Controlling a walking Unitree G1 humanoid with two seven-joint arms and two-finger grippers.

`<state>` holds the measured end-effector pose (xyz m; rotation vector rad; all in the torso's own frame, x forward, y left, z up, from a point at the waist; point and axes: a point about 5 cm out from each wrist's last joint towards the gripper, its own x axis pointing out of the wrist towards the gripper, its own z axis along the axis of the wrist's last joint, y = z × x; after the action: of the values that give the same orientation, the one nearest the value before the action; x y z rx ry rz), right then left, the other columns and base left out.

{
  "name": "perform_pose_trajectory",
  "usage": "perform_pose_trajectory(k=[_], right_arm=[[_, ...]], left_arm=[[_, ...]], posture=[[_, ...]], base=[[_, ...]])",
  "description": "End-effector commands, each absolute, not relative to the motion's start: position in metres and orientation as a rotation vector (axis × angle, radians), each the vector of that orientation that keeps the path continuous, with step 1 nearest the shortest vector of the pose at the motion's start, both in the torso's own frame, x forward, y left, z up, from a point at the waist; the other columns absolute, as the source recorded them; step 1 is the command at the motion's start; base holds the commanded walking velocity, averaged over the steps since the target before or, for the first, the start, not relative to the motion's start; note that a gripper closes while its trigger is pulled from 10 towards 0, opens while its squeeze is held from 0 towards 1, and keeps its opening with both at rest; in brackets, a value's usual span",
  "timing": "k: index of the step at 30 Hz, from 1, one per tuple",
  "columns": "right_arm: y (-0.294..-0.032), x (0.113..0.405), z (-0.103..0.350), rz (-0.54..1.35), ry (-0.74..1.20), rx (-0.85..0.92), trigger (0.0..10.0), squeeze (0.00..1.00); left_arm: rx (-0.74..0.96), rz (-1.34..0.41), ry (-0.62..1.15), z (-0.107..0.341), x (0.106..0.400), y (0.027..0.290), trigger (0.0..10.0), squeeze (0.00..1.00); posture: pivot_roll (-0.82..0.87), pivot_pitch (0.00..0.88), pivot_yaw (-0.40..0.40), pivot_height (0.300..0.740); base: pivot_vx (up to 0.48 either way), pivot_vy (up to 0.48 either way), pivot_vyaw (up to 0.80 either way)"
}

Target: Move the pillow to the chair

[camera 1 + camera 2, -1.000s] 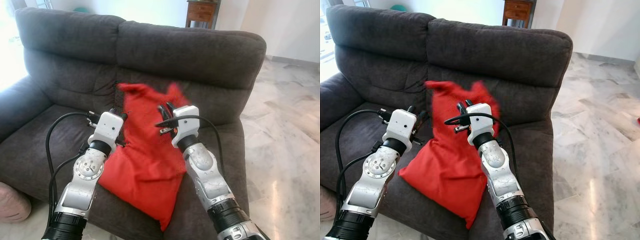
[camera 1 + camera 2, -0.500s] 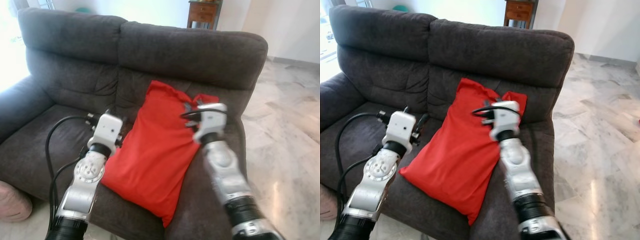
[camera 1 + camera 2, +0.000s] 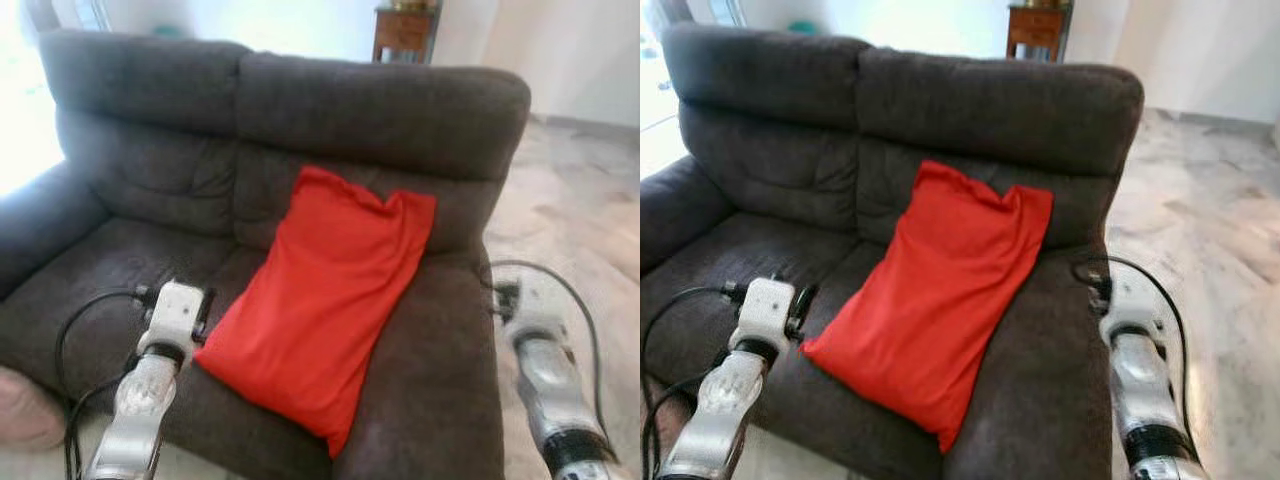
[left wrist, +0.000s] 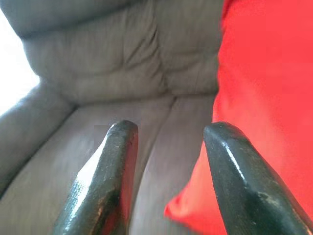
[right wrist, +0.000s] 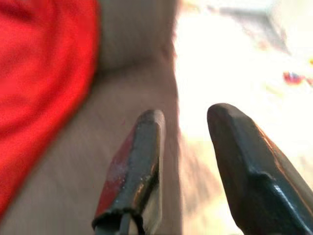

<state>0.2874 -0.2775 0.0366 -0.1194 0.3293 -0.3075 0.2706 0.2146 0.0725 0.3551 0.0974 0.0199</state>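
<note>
Red pillow (image 3: 325,310) lies free on the dark grey sofa (image 3: 380,110), upper end leaning on the backrest, lower corner near the front edge of the seat, on the right-hand cushion. Change: a second ago both arms were raised with the pillow bunched between them; half a second ago it had already dropped flat while the right arm was swinging outward; now both arms are lowered and drawn apart. Left gripper (image 3: 205,312) sits just beside the pillow's left edge, not touching as far as can be seen. Right gripper (image 5: 183,122) is off past the sofa's right arm, well apart from the pillow. Judgement: pillow has been released onto the seat; if this sofa is the intended "chair", placement looks done and the arms are retreating, otherwise a fresh grasp is needed. Head views give the pillow's full outline and both arms, but the fingers are blurred and mostly hidden behind the wrist housings. Left wrist view supplies what they lack: jaws wide, nothing between them, the pillow's lower corner beside the one finger, seat cushion and left armrest beyond. Right wrist view, blurred: jaws parted and empty, pillow off to one side, sofa fabric under them, bright marble floor (image 3: 1220,200) past the edge. A wooden cabinet (image 3: 405,30) stands behind the sofa.
</note>
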Motion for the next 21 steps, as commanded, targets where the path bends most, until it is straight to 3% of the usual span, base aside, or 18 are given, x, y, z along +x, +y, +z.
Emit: perform_pose_trajectory(k=[1,5,21], right_arm=[[-0.278,0.279,0.023,-0.288,0.392,-0.108,10.0,0.0],[-0.279,0.245,-0.013,-0.273,0.559,-0.127,10.0,0.0],[-0.273,0.204,-0.046,-0.253,0.721,-0.132,10.0,0.0]], left_arm=[[0.352,0.053,0.121,0.063,0.266,0.221,10.0,0.0],[0.263,0.128,0.273,0.021,0.241,0.233,10.0,0.0],[0.172,0.12,0.579,-0.046,0.201,0.228,10.0,0.0]], posture=[[0.03,0.0,0.019,0.74],[0.03,0.0,0.017,0.74],[0.02,0.0,0.02,0.74]], base=[[0.0,0.0,0.0],[0.0,0.0,0.0],[0.0,0.0,0.0]])
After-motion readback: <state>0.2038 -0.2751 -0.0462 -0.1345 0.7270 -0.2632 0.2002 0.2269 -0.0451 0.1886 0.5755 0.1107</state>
